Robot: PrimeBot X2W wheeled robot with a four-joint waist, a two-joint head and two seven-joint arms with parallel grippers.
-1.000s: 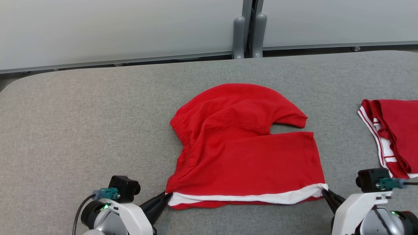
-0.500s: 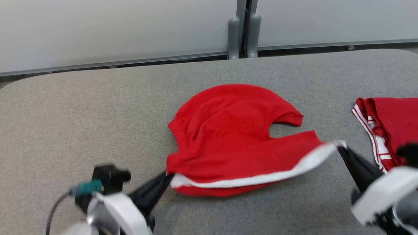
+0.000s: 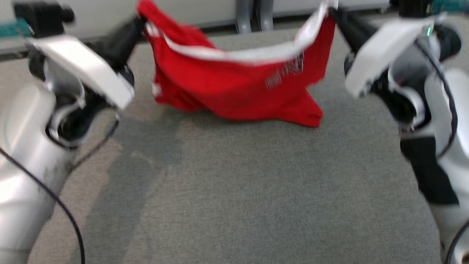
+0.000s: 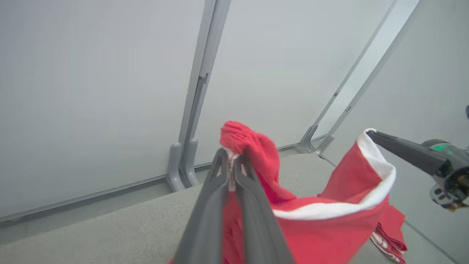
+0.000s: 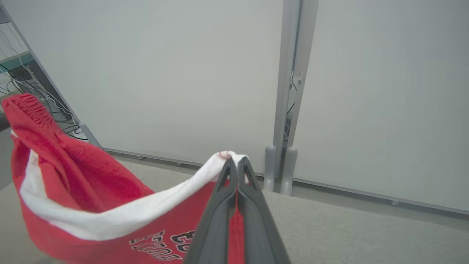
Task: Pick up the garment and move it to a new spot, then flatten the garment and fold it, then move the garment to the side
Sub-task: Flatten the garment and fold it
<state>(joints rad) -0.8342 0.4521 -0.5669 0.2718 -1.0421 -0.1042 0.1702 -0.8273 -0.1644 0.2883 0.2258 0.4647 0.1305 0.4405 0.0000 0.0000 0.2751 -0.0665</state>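
**Entry: lift phase of the move-to-a-new-spot step**

Both jaws are clenched, each grasping one end of the garment (image 3: 234,91).
- Left wrist view: my left fingers (image 4: 214,205) are pressed together, with red cloth bunched out past their tips.
- Right wrist view: my right fingers (image 5: 221,216) pinch the end of the white hem band (image 3: 253,55), and red cloth shows in the slit between them.

**Garment position:** It is slung between the two sets of jaws like a hammock. The top edge is at jaw height and the bulk sags below and between them, above the counter (image 3: 234,190). The head view is motion-blurred, so I cannot tell whether the lowest fold clears the surface or brushes it.

**Why it is held this way (my reading):** Two grips along one hem let the cloth's own weight open it out. It should then come down roughly spread rather than in a heap. The jaws are well apart, yet the hem band droops between them, so there is slack. Widening the spread before lowering would likely give a flatter lay.

**Notes**
- The printed lettering (image 5: 161,240) hangs just below the right jaws, on the face turned toward them. This is worth tracking to know which side lands up.
- The left grip appears to hold a thick wad that includes a ribbed, gathered edge (image 5: 31,108), not a clean single corner. The risk is an uneven hang and a twisted left side on landing.

**Progress:** Early. Set-down, flattening, folding and the move aside are not yet done.
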